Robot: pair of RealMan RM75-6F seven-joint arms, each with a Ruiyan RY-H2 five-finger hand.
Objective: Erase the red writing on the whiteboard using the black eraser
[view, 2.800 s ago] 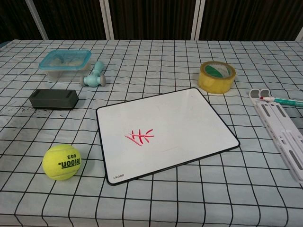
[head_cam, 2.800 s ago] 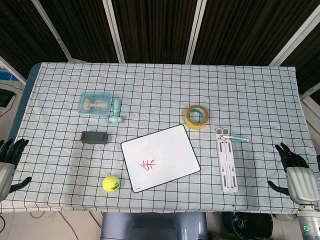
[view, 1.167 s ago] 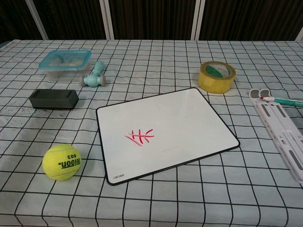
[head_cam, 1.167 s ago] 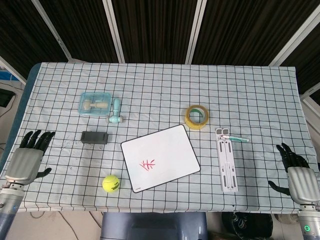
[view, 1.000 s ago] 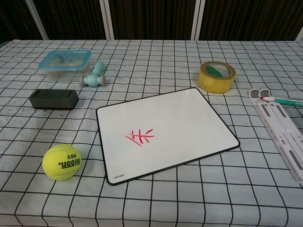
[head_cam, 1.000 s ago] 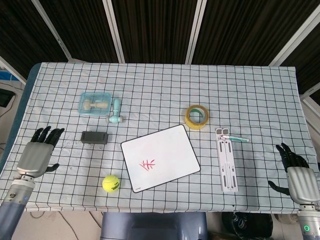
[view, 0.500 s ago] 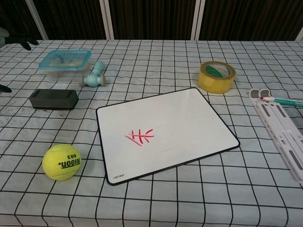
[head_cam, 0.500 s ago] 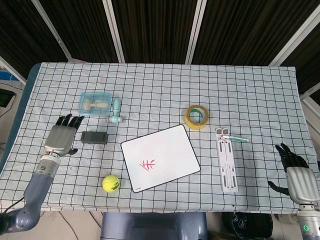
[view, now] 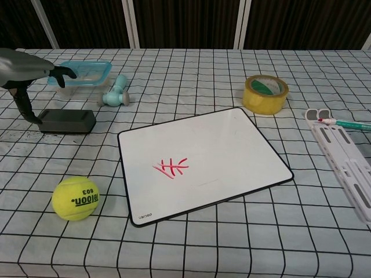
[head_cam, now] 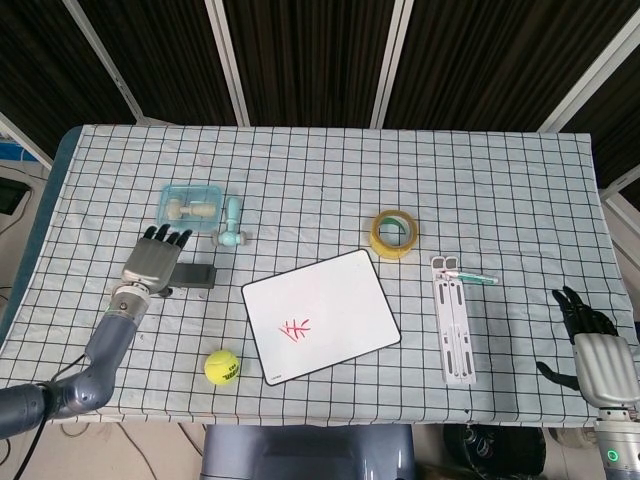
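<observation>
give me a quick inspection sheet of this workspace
surface: table under a black-and-white checked cloth
job's things: black eraser left of the whiteboard; red writing not yet erased
clutter: tennis ball, tape roll, blue container, teal dumbbell, white folding stand, pen
hands: left hand over the eraser's left end, fingers apart, grip not seen; right hand open at the table's right edge
cables: some on the floor by the table's near-left edge
surroundings: dark slatted panels behind the table
</observation>
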